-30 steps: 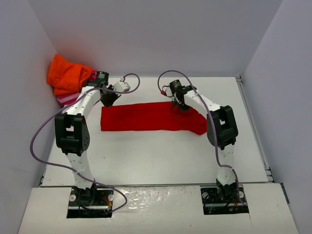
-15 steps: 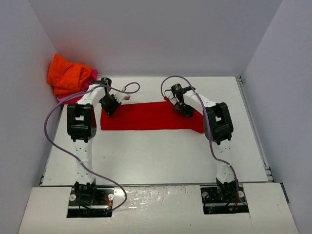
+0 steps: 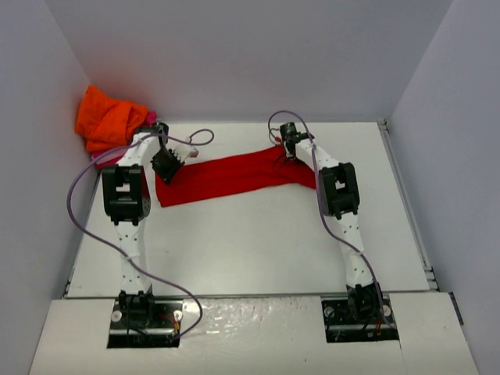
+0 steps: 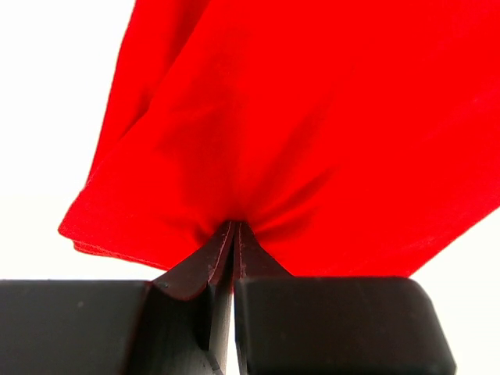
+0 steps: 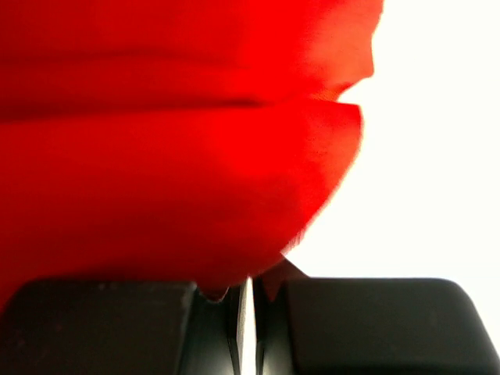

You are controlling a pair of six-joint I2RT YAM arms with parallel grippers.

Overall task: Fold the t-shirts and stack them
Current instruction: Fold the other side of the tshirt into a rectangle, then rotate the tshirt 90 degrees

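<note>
We see a plain red t-shirt (image 3: 226,178), no print. Left of it & further back: plain orange t-shirt (image 3: 109,119), w/ a magenta sliver of a pink t-shirt (image 3: 149,117) at its edge. Table (image 3: 258,242) under the red one: white. Left arm (image 3: 133,258) & right arm (image 3: 351,254): white w/ black joints.

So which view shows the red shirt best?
The top view: the whole red shirt shows, a strip between left gripper and right gripper. Wrist views show only cloth pinched in shut jaws.
</note>
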